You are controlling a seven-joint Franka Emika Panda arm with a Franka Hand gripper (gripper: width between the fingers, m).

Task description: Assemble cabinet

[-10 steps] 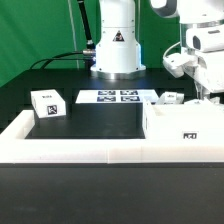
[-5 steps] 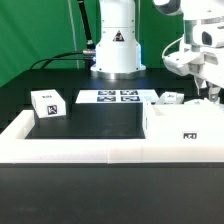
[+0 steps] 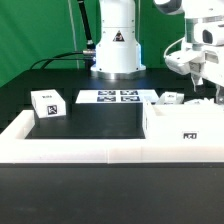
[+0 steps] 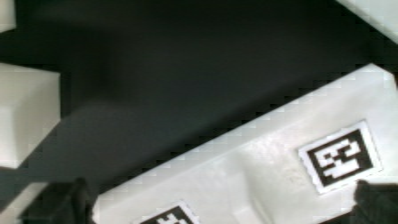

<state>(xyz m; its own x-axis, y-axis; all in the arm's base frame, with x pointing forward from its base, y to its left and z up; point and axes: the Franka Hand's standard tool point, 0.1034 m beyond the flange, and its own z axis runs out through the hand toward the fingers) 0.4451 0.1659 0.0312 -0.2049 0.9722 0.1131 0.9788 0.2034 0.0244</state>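
The cabinet's large open box body point(image 3: 184, 126) stands at the exterior view's right, with a tag on its front. A white tagged block point(image 3: 47, 103) lies at the left, and a smaller white block point(image 3: 168, 98) lies just behind the body. My gripper point(image 3: 208, 90) hangs open behind the body, at the right, holding nothing. In the wrist view, a white cabinet part with two tags point(image 4: 267, 160) lies below the gripper point(image 4: 217, 205). The two dark fingertips point(image 4: 63, 200) stand wide apart on either side of it. I cannot tell whether they touch it.
The marker board point(image 3: 106, 97) lies flat at the back middle, in front of the robot's base point(image 3: 115, 45). A long low white border rail point(image 3: 90, 150) runs along the front and up the left side. Another white surface point(image 4: 27, 110) shows at the wrist view's edge.
The gripper has shifted a little toward the exterior view's right, behind the box body. The cabinet parts have not moved.
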